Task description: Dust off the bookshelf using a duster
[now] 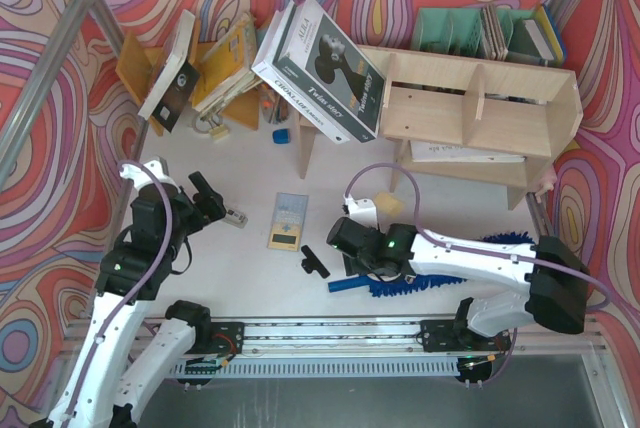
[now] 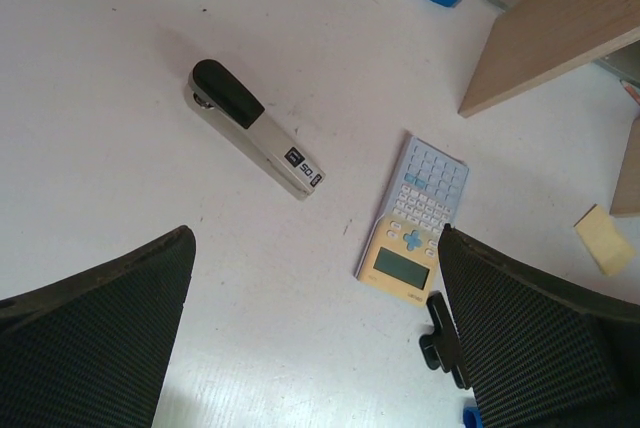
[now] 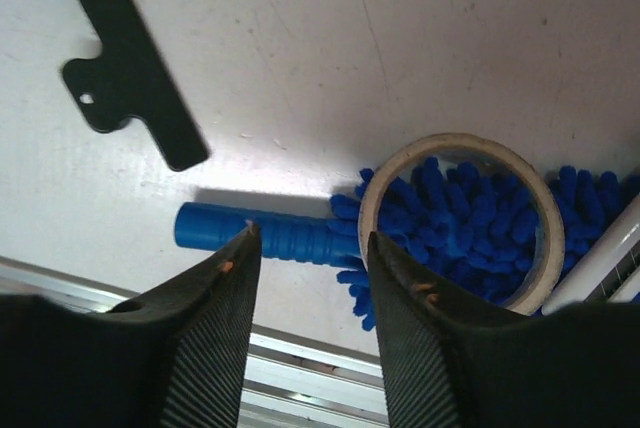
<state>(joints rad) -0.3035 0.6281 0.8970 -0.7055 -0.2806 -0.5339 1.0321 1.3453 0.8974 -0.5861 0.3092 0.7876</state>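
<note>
– Along the near edge of the table (image 1: 250, 273), right of its middle: what is found?
– The duster (image 3: 295, 233), lying flat. Its blue handle points toward the left edge. Its fluffy head runs off to the right beneath the right arm, and a roll of tape (image 3: 452, 140) lies on the head.
– Right gripper (image 3: 310, 240)?
– Directly over the handle, at the end where it joins the head. Jaws partly apart, a gap showing between the fingertips, nothing clamped in them. Whether a tip touches the handle cannot be told.
– Left gripper (image 2: 315, 236)?
– Jaws wide apart, empty, hanging above the table toward the left edge. Beneath it are a stapler (image 2: 255, 128) and a calculator (image 2: 415, 218), apart from each other.
– The bookshelf (image 1: 470, 118)?
– Toward the far right corner, well apart from the duster. A large white book (image 1: 325, 73) leans on its left end. A green file holder (image 1: 450, 28) sits behind it, at the far edge.
– Other items near the duster?
– A black clip (image 3: 135, 68), just beyond the handle's tip and not touching it. A yellow note pad (image 1: 388, 205), between the duster and the bookshelf.
</note>
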